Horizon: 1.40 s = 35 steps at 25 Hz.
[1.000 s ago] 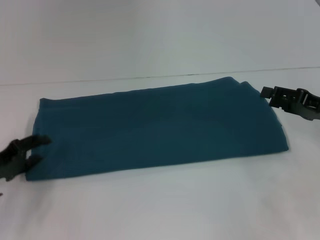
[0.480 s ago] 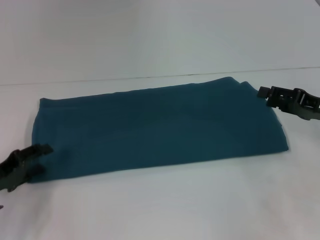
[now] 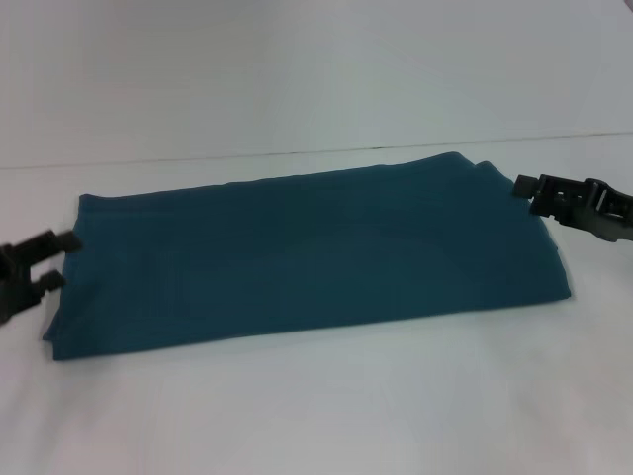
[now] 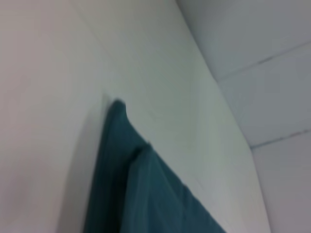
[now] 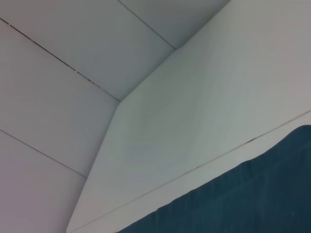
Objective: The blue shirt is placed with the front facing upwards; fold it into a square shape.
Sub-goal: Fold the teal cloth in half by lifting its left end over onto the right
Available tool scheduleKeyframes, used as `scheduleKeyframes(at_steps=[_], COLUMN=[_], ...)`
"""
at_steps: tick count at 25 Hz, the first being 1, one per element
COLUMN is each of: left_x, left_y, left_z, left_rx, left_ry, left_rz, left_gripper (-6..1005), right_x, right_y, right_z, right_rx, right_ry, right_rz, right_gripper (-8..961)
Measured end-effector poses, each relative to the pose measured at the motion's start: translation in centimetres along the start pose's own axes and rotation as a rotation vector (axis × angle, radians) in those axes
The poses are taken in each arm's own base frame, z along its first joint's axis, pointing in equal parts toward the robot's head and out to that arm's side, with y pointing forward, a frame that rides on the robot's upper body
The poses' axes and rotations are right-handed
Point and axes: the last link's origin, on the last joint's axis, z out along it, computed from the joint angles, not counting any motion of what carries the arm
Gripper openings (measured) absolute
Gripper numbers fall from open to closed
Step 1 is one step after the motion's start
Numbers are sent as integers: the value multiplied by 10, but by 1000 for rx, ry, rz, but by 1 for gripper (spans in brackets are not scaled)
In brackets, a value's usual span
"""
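Observation:
The blue shirt [image 3: 316, 252] lies on the white table [image 3: 326, 416] as a long flat band running left to right, plain side up, with no lettering or collar showing. My left gripper [image 3: 54, 260] is open at the band's left end, one finger [image 3: 65, 240] farther and one nearer, level with the cloth edge. My right gripper [image 3: 522, 185] hovers at the far right corner, just off the fabric. A folded corner of the shirt [image 4: 146, 194] shows in the left wrist view. In the right wrist view one edge of the shirt [image 5: 252, 199] is in sight.
The table's far edge [image 3: 297, 154] runs behind the shirt, with a pale wall beyond it. Bare white table surface lies in front of the shirt. Panelled walls show past the table in the right wrist view.
My left gripper has risen at the shirt's left end. The right gripper has barely shifted. The shirt lies as before.

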Motion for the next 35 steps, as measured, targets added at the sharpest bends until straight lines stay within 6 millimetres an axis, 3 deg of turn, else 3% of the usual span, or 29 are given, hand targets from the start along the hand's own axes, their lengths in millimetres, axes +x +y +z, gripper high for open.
scheduleKeyframes(at_steps=[4,11,20,30,35], left_x=[13,8,-2,19,14], left_y=[1,-4,-11,8,5], left_z=[13,38,47,47,58], left_rx=[54,111,173,140,188], left_ry=[43,61,47,74,62], left_rz=[2,-40,-23,44,70], left_gripper=[721,722,723,725,726], right_x=[2,2,6,6,7], right_y=[0,0,-3,-4,-4], right_z=[1,2,1,0,2], right_rx=[0,0,3,5,4], right_ry=[3,5,8,7,12], right_rz=[1,0,14,18,19], right_gripper=[625,625,625,626,626])
